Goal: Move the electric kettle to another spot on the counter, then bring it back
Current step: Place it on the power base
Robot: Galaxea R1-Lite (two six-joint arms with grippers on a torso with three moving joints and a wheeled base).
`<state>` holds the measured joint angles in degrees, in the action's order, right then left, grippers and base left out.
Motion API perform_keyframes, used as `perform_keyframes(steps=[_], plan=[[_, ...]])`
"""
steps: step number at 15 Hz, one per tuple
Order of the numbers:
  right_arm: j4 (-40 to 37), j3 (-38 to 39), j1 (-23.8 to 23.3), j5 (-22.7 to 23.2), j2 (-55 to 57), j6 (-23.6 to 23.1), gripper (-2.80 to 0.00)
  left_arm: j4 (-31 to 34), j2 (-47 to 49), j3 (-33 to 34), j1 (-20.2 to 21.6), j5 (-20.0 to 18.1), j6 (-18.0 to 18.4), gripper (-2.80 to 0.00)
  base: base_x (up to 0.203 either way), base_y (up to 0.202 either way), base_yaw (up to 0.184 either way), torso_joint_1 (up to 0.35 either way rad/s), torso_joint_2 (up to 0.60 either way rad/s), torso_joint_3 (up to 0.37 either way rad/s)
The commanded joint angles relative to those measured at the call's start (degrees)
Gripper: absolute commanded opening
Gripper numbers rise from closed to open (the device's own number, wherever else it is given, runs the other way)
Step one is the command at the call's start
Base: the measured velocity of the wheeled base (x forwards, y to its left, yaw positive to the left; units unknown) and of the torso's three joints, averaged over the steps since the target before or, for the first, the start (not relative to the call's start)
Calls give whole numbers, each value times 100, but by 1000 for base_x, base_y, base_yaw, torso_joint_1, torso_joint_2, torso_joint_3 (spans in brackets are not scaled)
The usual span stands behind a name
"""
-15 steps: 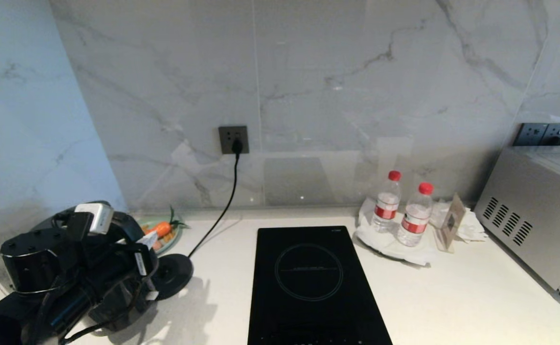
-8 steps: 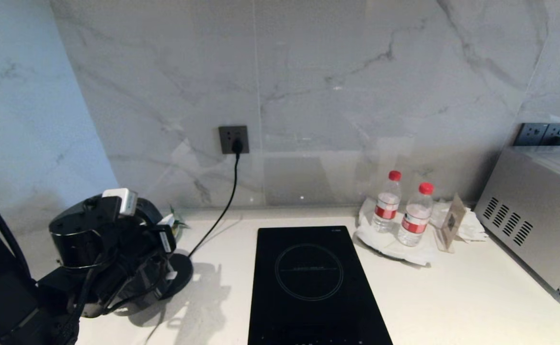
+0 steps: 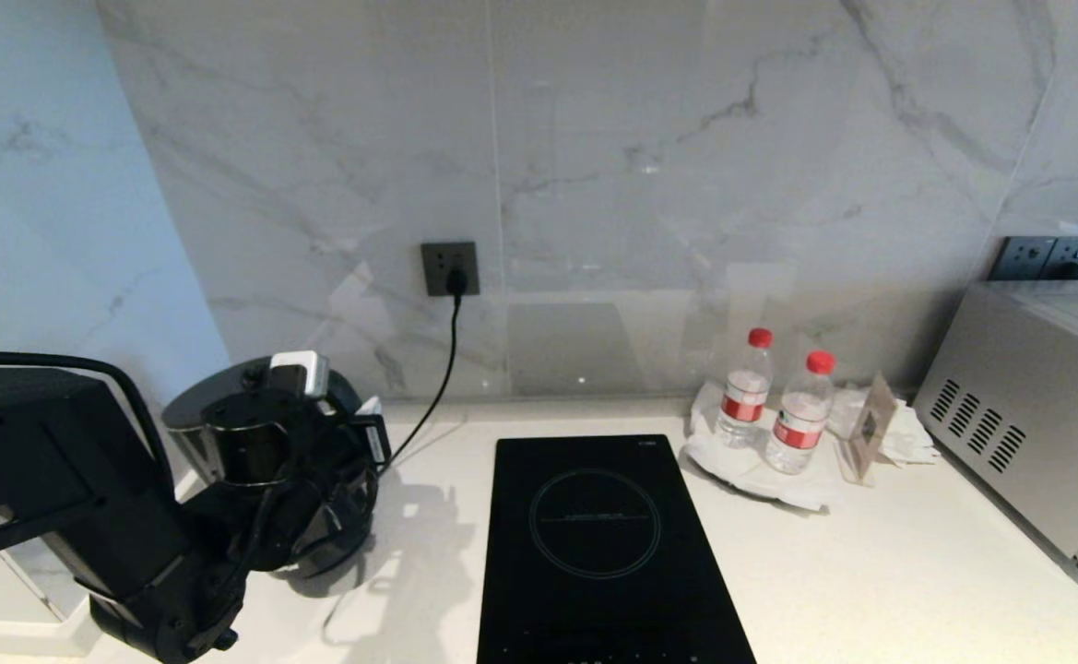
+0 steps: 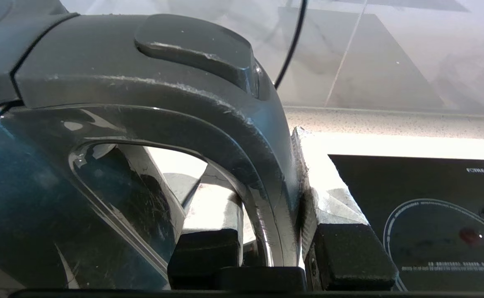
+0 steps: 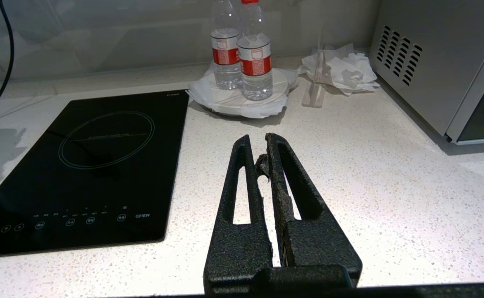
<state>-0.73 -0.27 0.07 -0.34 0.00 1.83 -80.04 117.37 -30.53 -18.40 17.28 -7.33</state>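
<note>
At the counter's [image 3: 870, 572] left end, the left gripper [image 4: 266, 231] clamps the loop handle of the glossy black plastic electric kettle [image 3: 225, 415], seemingly over its base. Rightward lies the black glass hob [image 3: 594, 553]. The right gripper [image 5: 264, 165] hovers above the worktop, fingers together, empty.

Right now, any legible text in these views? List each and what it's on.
"C21EW": on the black glass hob, front edge by the touch icons.
Small white logo at the hob's back corner: too blurred to read.
Fine print across the hob's ring: too small.
Red-and-white labels on the two clear plastic water bottles: unreadable.
</note>
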Motion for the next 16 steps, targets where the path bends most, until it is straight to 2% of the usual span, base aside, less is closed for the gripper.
perform_keyframes(steps=[1,7,16], plan=[[2,0,1,-2,0,1,-280,-46,407,-288,-43,149,7,-280,0,0,0,0,0,0],[-5,0,1,-2,9,1,-280,-46,1092,-983,6,395,45,-280,0,0,0,0,0,0],[-3,0,1,-2,8,1,-280,-73,1475,-1209,170,416,259,-280,0,0,0,0,0,0]])
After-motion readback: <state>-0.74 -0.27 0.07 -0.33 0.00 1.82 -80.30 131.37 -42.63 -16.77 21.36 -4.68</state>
